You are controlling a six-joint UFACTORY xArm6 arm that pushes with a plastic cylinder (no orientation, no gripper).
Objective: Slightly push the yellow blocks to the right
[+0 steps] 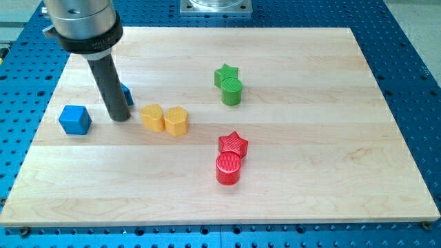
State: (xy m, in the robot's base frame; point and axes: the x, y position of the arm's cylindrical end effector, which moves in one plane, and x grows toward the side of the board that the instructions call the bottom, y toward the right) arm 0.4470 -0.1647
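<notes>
Two yellow blocks lie side by side left of the board's middle: a rounded yellow block and a yellow hexagon block touching its right side. My tip rests on the board just left of the rounded yellow block, with a small gap between them. The dark rod rises from the tip towards the view's top left.
A blue cube sits left of my tip. Another blue block is mostly hidden behind the rod. A green star touches a green cylinder. A red star touches a red cylinder. All rest on the wooden board.
</notes>
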